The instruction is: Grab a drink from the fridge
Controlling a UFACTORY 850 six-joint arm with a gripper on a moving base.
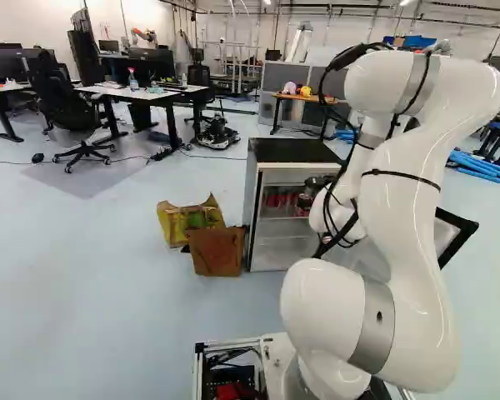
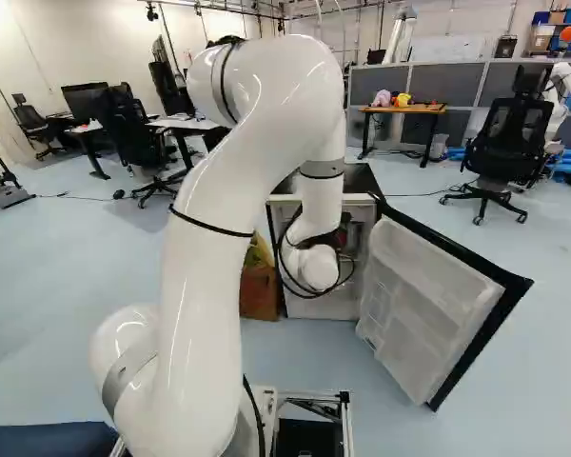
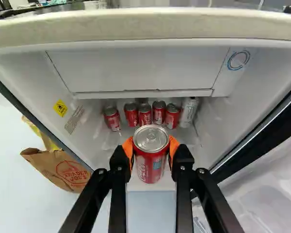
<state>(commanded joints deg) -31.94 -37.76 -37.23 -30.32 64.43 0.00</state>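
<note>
Wrist view shows the gripper closed around a red can, an orange pad against each side, at the mouth of the fridge. Whether the can is fully clear of the fridge's front edge, I cannot tell. The grab itself looks done; drawing the drink out seems the step in hand. Next calls for a straight, level pull away from the fridge, keeping off its open door. Deeper inside the fridge stand more red cans and a white can. Beside the fridge, opposite the door, a brown paper bag and a yellow bag rest on the pale floor; beyond the fridge is a wooden-topped table.
</note>
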